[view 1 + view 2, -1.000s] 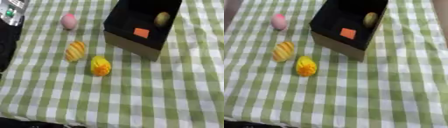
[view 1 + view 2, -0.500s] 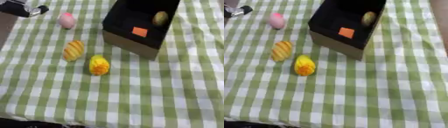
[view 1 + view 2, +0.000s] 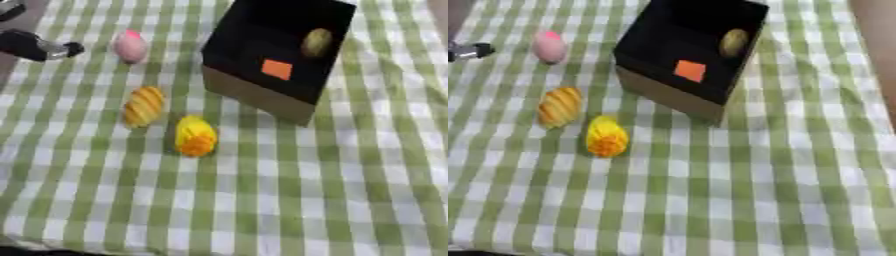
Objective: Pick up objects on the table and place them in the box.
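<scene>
The bench (image 3: pixel 350 200) under its green checked cloth carries everything; the box (image 3: pixel 254 92) sits at the far middle, open, already holding an olive oval thing (image 3: pixel 317 42) and an orange square (image 3: pixel 276 69); three pieces wait outside it, so I judge the job partly done, with a fresh reach in hand. My left hand (image 3: pixel 31 44) shows at the far left edge, near the pink egg (image 3: pixel 130 46); whether its fingers are spread or curled I cannot tell; my right hand is out of sight. The striped bun (image 3: pixel 143 106) lies long axis near-to-far, tilted slightly; the yellow piece (image 3: pixel 195 136) likewise, orange end toward me; next I must close round the egg.
</scene>
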Robot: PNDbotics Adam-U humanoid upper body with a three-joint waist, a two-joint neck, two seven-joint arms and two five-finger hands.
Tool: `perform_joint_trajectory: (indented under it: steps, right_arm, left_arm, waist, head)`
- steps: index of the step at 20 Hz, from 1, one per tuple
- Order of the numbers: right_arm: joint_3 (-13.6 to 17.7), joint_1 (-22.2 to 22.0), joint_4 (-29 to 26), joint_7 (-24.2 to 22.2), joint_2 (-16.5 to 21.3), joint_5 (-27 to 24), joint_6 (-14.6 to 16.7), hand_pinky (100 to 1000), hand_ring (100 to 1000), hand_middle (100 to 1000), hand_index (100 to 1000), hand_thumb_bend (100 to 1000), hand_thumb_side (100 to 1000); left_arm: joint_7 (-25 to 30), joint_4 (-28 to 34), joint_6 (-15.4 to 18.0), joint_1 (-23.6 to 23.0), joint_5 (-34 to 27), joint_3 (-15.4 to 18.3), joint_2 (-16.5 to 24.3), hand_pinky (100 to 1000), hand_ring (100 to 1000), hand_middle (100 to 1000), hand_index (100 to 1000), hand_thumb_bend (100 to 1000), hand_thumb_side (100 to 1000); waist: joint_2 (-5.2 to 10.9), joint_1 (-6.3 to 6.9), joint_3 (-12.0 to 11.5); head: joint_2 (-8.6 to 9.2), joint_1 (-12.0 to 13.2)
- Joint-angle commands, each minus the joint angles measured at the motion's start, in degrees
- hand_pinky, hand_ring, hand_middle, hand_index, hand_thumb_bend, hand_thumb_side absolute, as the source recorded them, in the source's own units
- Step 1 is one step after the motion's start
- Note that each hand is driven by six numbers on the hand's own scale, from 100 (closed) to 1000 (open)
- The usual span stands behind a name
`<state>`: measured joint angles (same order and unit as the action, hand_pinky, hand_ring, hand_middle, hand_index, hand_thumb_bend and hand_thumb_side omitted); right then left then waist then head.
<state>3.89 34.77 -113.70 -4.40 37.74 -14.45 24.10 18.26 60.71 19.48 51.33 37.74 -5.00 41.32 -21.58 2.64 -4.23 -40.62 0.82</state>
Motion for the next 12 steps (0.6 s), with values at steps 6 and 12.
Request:
perform_joint_trajectory:
  steps: [6,12]
  right_arm:
    - [0.8,0.2,-0.9,-0.2,1.9,1.1,-0.2,845,853,599,851,100,525]
    - [0.6,0.2,-0.9,-0.7,1.7,1.4,-0.3,847,857,595,851,100,525]
  left_arm:
    - [0.2,-3.7,0.0,3.8,0.7,1.7,0.1,910,884,835,895,544,532]
    - [-0.7,-6.5,-0.2,5.8,3.0,1.9,-1.7,905,879,826,907,535,520]
  waist:
    - [-0.06,-0.14,0.1]
    - [-1.00,-0.03,0.5]
  head:
    - [2.00,0.6]
    - [2.63,0.9]
